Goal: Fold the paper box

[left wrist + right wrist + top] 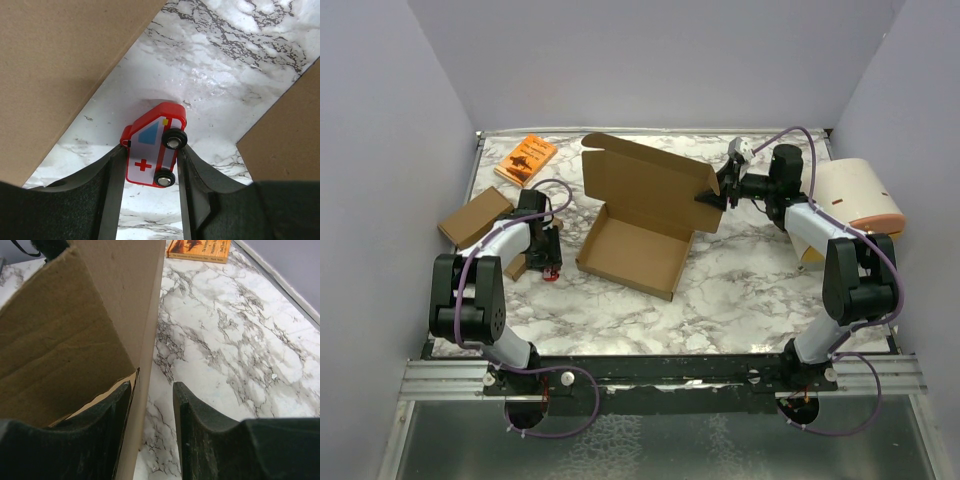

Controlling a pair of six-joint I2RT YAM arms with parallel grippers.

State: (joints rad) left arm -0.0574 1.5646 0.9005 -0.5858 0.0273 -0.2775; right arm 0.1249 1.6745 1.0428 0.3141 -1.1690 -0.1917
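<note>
**Straddling the lid of a half-formed paper box**

- Far left: a small brown cardboard box (475, 216) lies flat on the marble table (750, 285), close to the left wall.
- Behind it: an orange book (526, 159) lies face up near the table's back edge.
- Left of centre: the left gripper (151, 150) points down at the table. A second brown cardboard box lies partly hidden under it.
- Between its fingers: a red-and-white toy ambulance (152, 132) with a red cross, its wheels turned toward the right-hand finger. The jaws are partly closed, with a finger at each side of the toy. They pinch it.
- Centre: the paper box (635, 250), plain brown. Its shallow tray is formed, with the side walls standing, and it rests on the marble.
- Behind the tray: the lid panel (645, 180) stands upright, rising from the tray's rear edge.
- Right of centre: the right gripper (152, 386) is at the lid panel's right edge. Its jaws are partly open, and the cardboard passes between them.
  - The panel lies against the left-hand finger.
  - Bare marble shows between the panel and the other finger, so nothing is clamped.
- Far right: a rounded cream-and-pink object (855, 195) sits by the right wall, behind the right arm.
</note>
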